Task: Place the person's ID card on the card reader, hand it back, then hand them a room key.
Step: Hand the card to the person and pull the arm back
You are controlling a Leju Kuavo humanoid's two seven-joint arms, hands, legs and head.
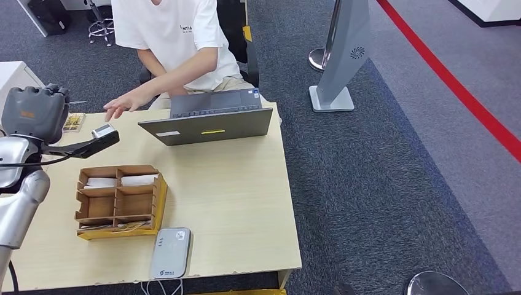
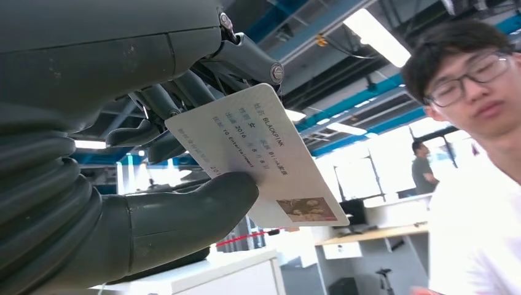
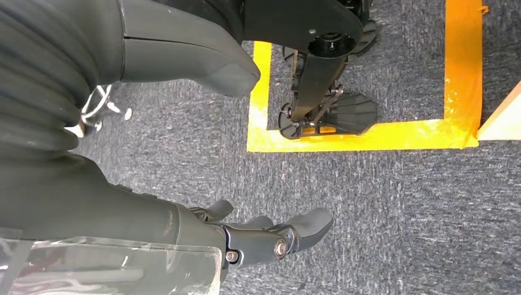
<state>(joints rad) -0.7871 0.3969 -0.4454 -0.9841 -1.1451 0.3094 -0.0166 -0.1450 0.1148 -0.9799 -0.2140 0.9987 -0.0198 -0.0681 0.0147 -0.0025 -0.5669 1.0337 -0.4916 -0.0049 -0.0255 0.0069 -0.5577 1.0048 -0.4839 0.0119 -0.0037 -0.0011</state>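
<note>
Left hand (image 2: 153, 203) pinching ID card (image 2: 258, 153) between thumb and fingers, raised over the table's (image 1: 246, 203) far-left edge, person's hand (image 1: 123, 106) reaching close, card reader (image 1: 170, 252) lying at near edge, right hand (image 3: 270, 236) hanging, fingers seemingly loosely apart.

One laptop (image 1: 212, 117), one card reader (image 1: 170, 252), one ID card (image 2: 258, 153)

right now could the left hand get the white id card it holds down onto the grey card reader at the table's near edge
Probably yes: the left hand holds the white ID card above the table, and the grey card reader lies uncovered beside the cardboard organizer.
</note>
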